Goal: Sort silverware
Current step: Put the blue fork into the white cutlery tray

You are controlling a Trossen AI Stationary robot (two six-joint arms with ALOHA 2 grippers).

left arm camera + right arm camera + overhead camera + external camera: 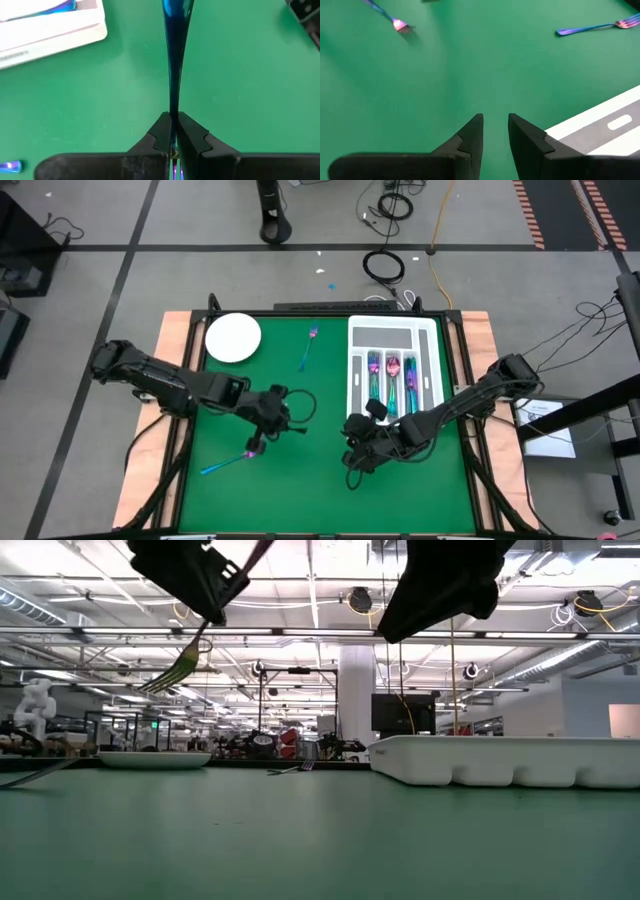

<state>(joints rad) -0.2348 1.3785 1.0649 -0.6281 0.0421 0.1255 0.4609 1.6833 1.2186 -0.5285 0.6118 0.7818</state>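
The left gripper [172,131], above the green table's [300,480] middle, pinches a slim iridescent blue fork [172,60] by its handle, raised clear of the mat. The right gripper [495,131] hovers empty, fingers parted, beside the white compartmented tray's [358,395] near end.

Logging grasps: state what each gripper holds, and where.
Left gripper pinches a slim iridescent blue-purple metal fork by its handle. Right gripper holds nothing.
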